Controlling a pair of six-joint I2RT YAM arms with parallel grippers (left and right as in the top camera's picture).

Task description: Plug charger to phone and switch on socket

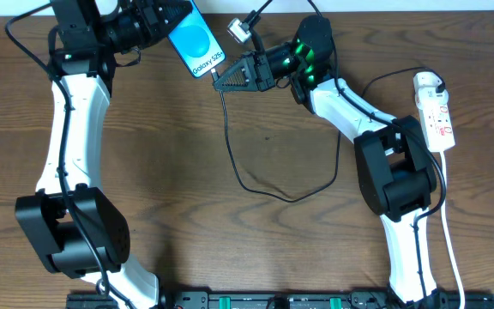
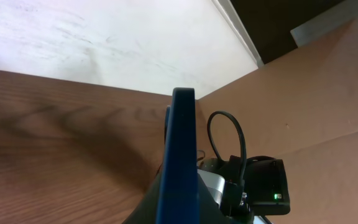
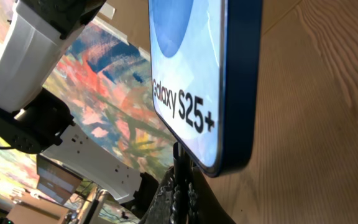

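Blue-lit phone is at the far side of the bench, left of centre. The left jaws grip its top end, clamped tight on it. Screen faces the overhead view at an angle, with the "Galaxy S25+" end pointing toward the right jaws. Left wrist view sees the phone edge-on, dark blue rim, wood behind it.

Right jaws are pinched narrow on the charger just behind its plug tip, right beside the phone's bottom edge. In the right wrist view the tip stands straight up under the bottom edge of the phone and meets it. Can't tell whether it's actually seated in the port.

From the right jaws the charger's black cable drops toward the near side, loops across mid-bench, then runs up to the right arm, where I lose it. Its white plug sits at the far end of the socket.

Socket lies flat along the right edge of the bench, well apart from the phone, white cord trailing toward the near edge. Red switches are too small to read as on or off
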